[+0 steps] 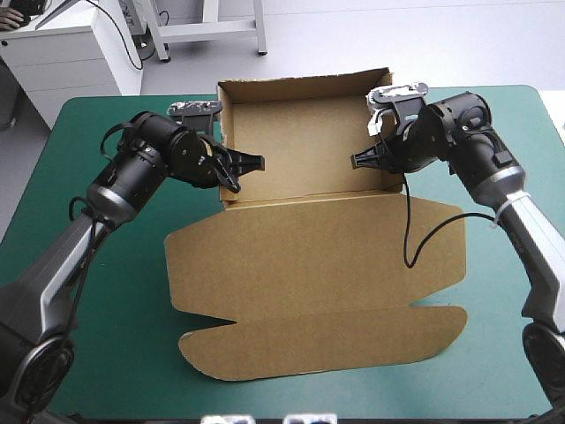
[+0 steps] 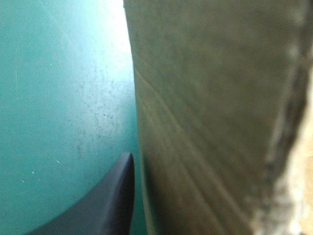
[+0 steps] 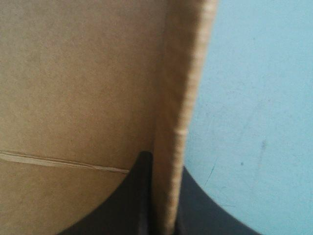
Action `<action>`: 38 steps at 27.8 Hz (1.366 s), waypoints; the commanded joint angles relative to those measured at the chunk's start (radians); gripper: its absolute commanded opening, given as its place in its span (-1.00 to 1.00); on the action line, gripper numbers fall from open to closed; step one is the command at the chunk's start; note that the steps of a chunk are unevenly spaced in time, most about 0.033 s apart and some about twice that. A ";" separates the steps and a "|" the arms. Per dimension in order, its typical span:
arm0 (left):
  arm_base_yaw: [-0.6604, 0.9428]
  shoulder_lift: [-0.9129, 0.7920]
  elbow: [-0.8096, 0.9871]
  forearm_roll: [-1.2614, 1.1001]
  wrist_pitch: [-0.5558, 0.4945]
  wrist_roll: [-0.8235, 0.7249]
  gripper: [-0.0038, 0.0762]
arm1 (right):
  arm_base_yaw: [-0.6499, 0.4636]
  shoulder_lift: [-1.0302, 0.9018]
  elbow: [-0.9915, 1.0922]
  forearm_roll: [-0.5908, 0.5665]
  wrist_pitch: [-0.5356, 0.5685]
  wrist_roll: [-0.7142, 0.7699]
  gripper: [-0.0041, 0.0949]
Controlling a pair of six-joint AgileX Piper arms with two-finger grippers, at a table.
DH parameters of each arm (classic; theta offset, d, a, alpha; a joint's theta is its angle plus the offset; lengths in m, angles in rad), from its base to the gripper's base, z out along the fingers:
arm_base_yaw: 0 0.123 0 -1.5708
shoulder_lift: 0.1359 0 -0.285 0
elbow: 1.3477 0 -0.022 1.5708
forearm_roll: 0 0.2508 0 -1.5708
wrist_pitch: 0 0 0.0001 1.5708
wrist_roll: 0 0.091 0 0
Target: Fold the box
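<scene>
Broadly, the teal-green cover (image 1: 97,291) is filling the table, and the brown box (image 1: 309,265) is being held up over its middle as an open tray with the lid sloping down. The lid (image 1: 318,252) is spreading toward the near edge. Its rounded front flap (image 1: 327,340) is stopping short of that edge, leaving a strip of cover showing. The tray (image 1: 305,150) is being held in the air at the far side, its back wall (image 1: 305,87) standing upright close to the table's far edge. Wide bare cover is lying open to the left and right of the board.

The left gripper (image 1: 240,173) is reaching in over the tray's left side and the right gripper (image 1: 362,161) over its right side. The two are facing each other across the tray's floor, well apart.

In the right wrist view the black fingers (image 3: 122,205) are straddling the right wall (image 3: 178,122), all but closed and pinching the board. The tray's inside is showing on one side of the wall and cover on the other. A thin pale line (image 3: 63,161) is running across the board's inner face, just ahead of the inner finger.

In the left wrist view one finger is lying just beside the outer face of the left wall (image 2: 205,122), over the cover. Its partner is hidden behind the board — so this pinch is showing from the outside only.
</scene>
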 commanded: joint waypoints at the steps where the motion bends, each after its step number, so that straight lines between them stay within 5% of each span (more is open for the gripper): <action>1: -0.003 0.067 -0.158 0.038 0.068 0.064 -0.92 | -0.006 0.021 -0.034 -0.029 0.021 -0.021 -0.93; 8: 0.001 0.267 -0.288 0.038 0.190 0.119 -0.92 | -0.007 0.154 -0.034 -0.014 0.046 -0.021 -0.93; 38: 0.049 0.399 -0.288 -0.041 0.193 0.176 -0.92 | -0.007 0.207 -0.032 0.026 0.023 -0.011 -0.93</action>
